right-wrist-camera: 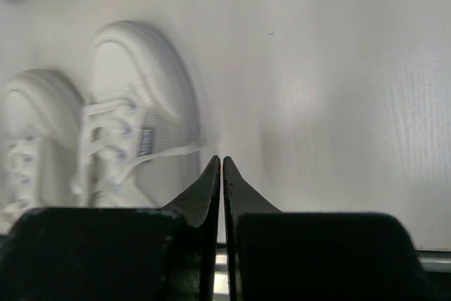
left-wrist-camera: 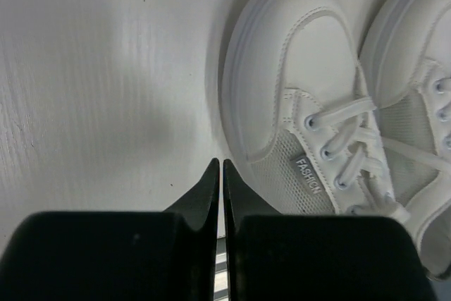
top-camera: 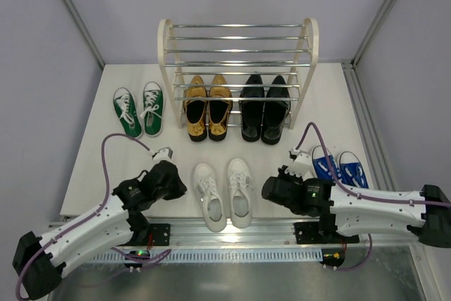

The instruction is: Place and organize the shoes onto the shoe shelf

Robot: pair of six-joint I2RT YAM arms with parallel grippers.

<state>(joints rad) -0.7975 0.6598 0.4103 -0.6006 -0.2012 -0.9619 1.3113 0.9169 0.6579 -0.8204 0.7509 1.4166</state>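
Overhead view of a white counter [top-camera: 88,167] with a shoe shelf [top-camera: 166,54] standing at its far edge (cream arched sides, chrome rods). At far left, a pair of green canvas sneakers [top-camera: 139,111] rests on the counter beside the shelf, white laces facing up. Nearer the front, the left arm [top-camera: 99,223] reaches in. The left jaws are pressed fully together and hold nothing, their black fingers [left-wrist-camera: 204,199] over bare counter just left of the white sneakers [top-camera: 224,192]. At the shelf's lowest level sit gold loafers [top-camera: 208,108] on the left and glossy black dress shoes [top-camera: 264,107] on the right, both pairs poking out the front. The white sneakers lie side by side on the counter in front of them, between the two arms. The right jaws are likewise closed and empty, just right of the white pair. At far right, blue canvas sneakers [top-camera: 342,168] sit on the counter, partly hidden by the right arm [top-camera: 380,206]
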